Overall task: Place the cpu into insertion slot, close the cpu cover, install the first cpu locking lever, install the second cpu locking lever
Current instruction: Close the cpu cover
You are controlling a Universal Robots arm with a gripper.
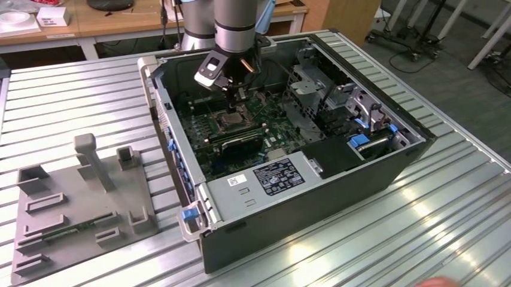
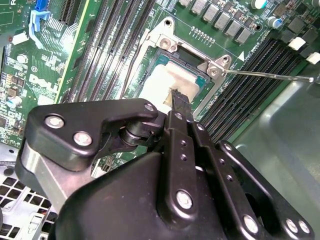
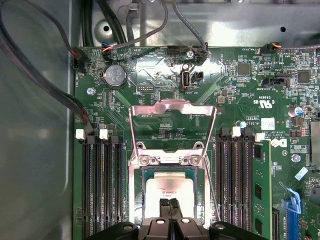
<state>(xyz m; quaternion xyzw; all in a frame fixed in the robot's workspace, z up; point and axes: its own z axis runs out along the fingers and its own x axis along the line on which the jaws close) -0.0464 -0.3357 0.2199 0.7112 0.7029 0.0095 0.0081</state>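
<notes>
The cpu (image 3: 172, 186) lies flat in the insertion slot (image 3: 134, 195), its pale metal top facing up; it also appears in the second wrist view (image 2: 165, 80). My gripper (image 3: 169, 202) hangs just over the chip's near edge with its two black fingertips (image 2: 176, 96) pressed together, holding nothing. The cpu cover (image 3: 172, 104) stands swung open on its hinge beyond the chip. A thin wire locking lever (image 2: 270, 75) sticks out unlatched beside the slot. In the exterior view the gripper (image 1: 232, 103) reaches down into the computer case above the slot (image 1: 227, 124).
Long black memory slots (image 3: 102, 185) flank the socket on both sides, one holding a module (image 3: 260, 192). Cables (image 3: 47, 82) run along the case wall. The open case (image 1: 319, 179) rests on a ribbed metal table with a grey fixture (image 1: 80, 203) at the exterior view's left.
</notes>
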